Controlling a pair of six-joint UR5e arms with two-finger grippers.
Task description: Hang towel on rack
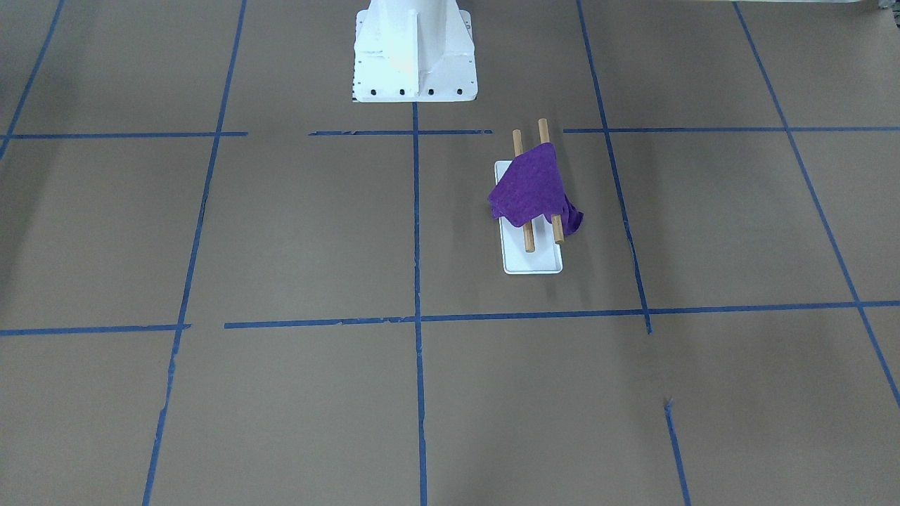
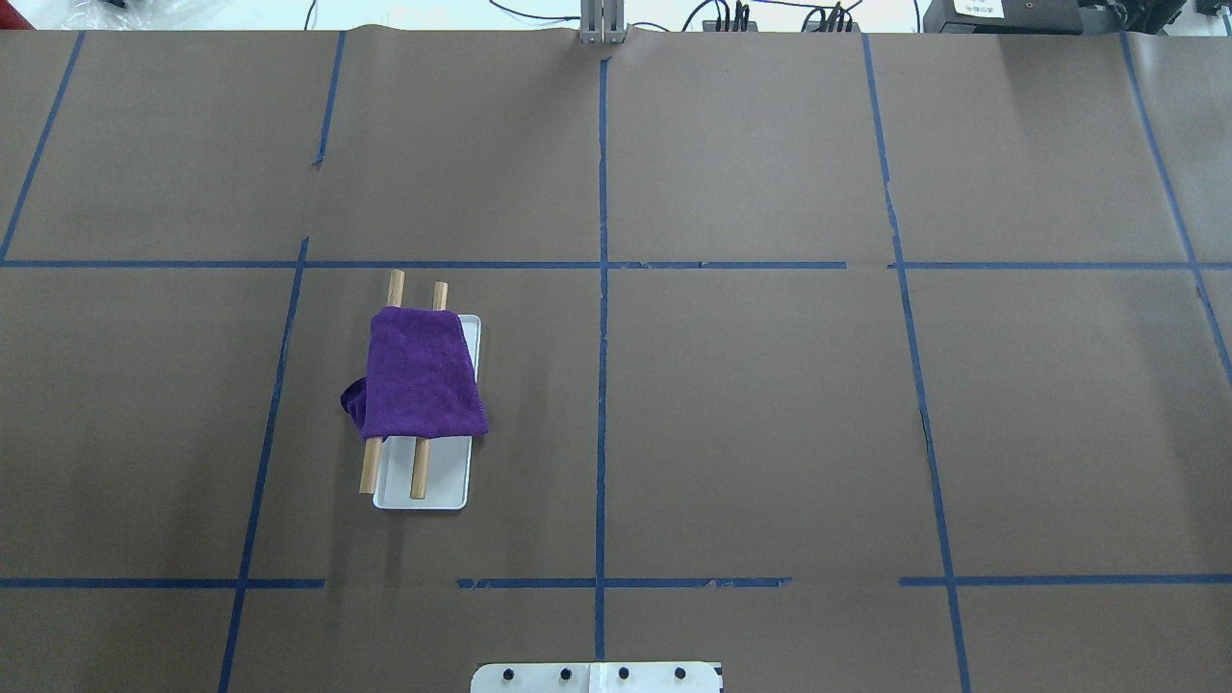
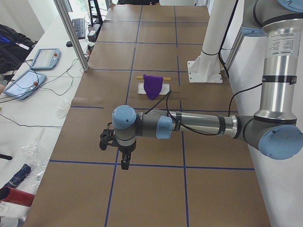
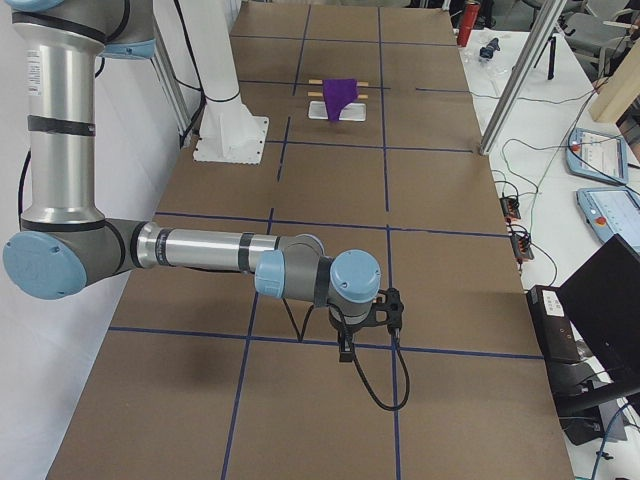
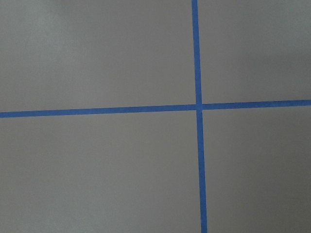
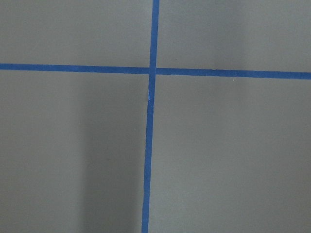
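brown table (image 2: 770, 433) (blue tape grid (image 2: 433, 265)), white side bench (image 3: 42, 106)

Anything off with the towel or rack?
Slightly. The towel lies across both rods of the rack, but unevenly: its edges sit skewed, and it is bunched and hangs lower on the robot's left side. Nothing looks damaged.

readable text: none | white label (image 2: 977, 8) on black box (image 2: 1044, 14) at far table edge — print too small | small markings (image 3: 278, 46) on left arm (image 3: 279, 85) upper tube — blurred | tablet (image 3: 45, 57) screen: illegible
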